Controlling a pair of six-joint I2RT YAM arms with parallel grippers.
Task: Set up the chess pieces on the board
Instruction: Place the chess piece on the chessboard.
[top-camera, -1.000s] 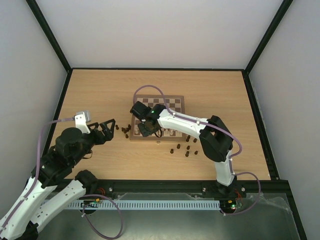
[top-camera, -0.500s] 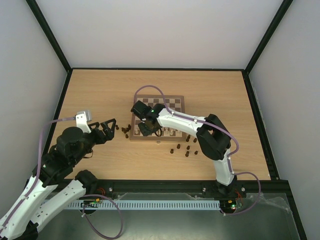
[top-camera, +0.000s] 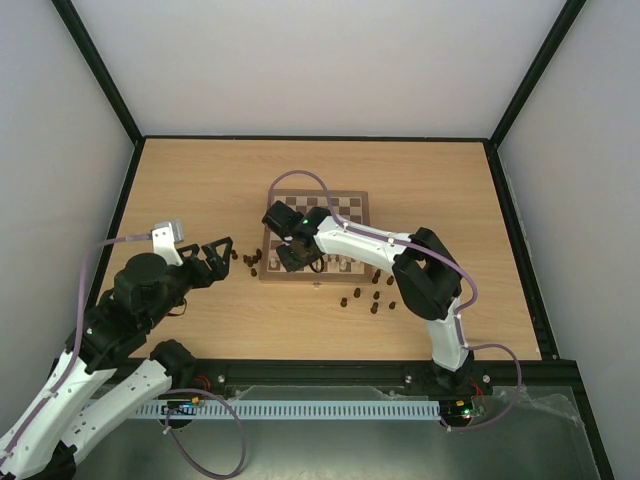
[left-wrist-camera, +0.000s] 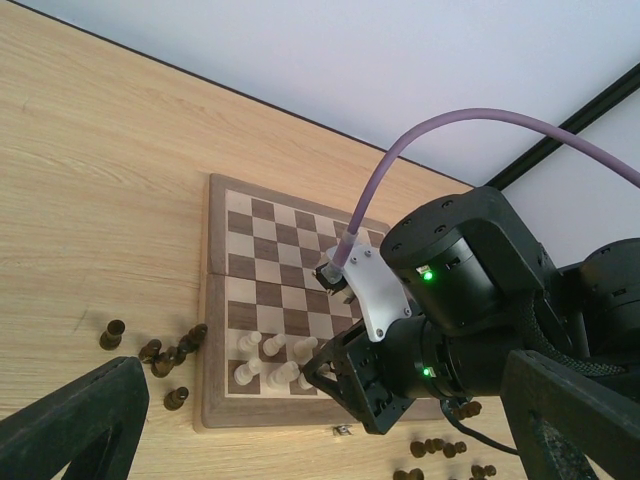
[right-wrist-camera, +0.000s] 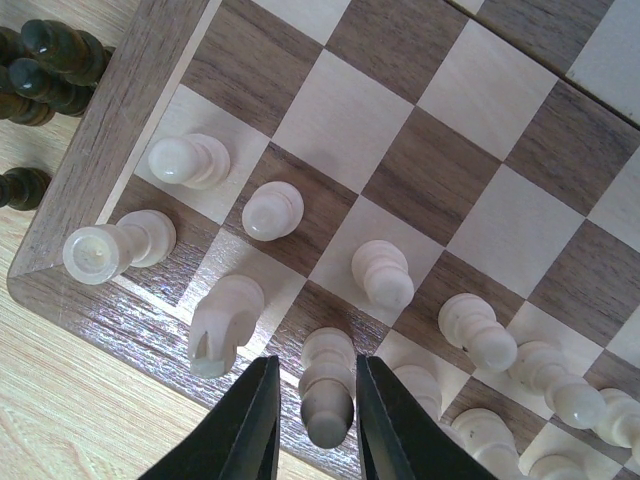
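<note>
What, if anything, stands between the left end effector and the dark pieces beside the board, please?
Nothing visible does. The open left end effector faces the dark pieces, which lie on the tabletop left of the board. The right arm reaches over the board, off that line.

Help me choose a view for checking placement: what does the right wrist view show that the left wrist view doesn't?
Only right wrist: the right gripper flanking one pale cream wooden piece. Only left wrist: most of the checked wooden board, far rows bare, and the right arm over it. Both: cream pieces at a board corner, dark brown pieces beside its border.
</note>
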